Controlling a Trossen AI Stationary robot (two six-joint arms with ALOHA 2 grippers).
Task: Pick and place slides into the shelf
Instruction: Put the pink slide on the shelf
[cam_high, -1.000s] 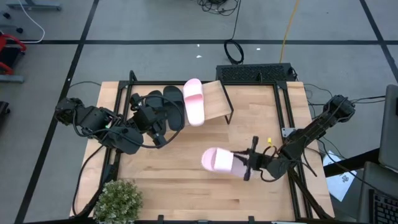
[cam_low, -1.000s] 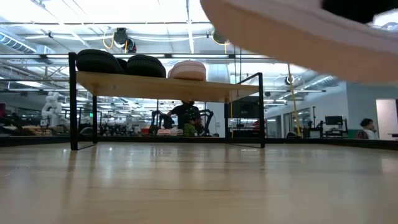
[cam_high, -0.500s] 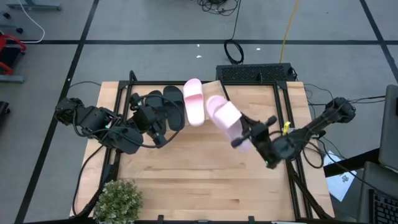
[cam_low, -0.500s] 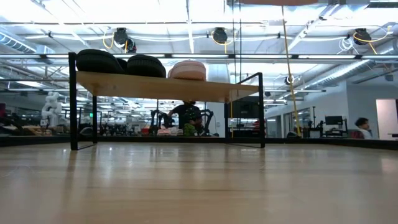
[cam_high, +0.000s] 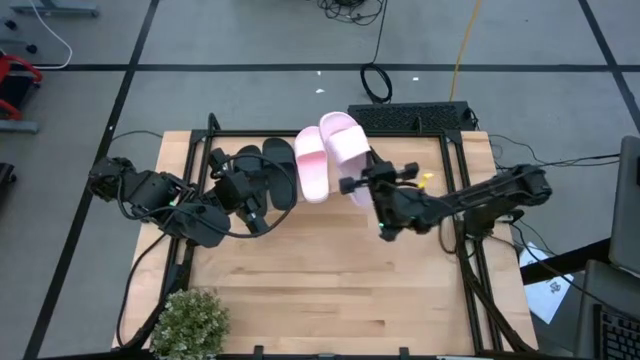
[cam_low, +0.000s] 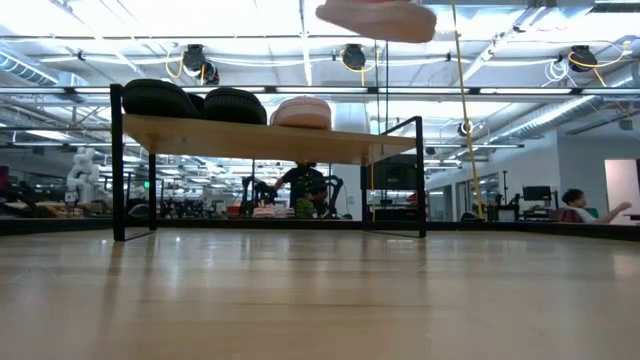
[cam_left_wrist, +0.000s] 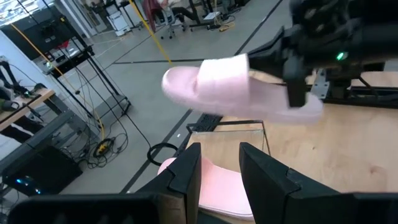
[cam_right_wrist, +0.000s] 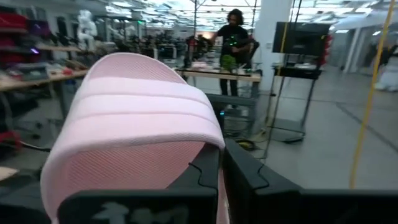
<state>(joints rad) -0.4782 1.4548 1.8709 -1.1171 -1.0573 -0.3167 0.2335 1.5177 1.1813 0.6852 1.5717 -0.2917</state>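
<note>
So the second pink slide (cam_high: 343, 150) is up in the air right now, clamped at its side just behind the strap by the right gripper (cam_high: 372, 183), fingers pinched shut on the sole edge. It's hanging over the free end of the shelf (cam_high: 352, 165), right beside the first pink slide (cam_high: 311, 163), which already sits on the plank. From the low camera I see its pale sole floating well above the shelf top. Strap is wide with ribbed bands across it and a fine mesh-like texture on the underside, soft matte foam look. No logo or writing I can read on any of them.

The two black slides (cam_high: 262, 172) sit side by side on the shelf's other end, rounded matte humps from the low view. The shelf is a light wood plank on thin black metal legs.

The left gripper (cam_high: 250, 205) is parked by the black pair, fingers partly apart, holding nothing.

The table (cam_high: 330, 290) is pale butcher-block wood, with a small green plant (cam_high: 188, 320) at the near corner. Grey floor with cables around it, and a person (cam_low: 300, 185) at a bench in the big lab room behind.
</note>
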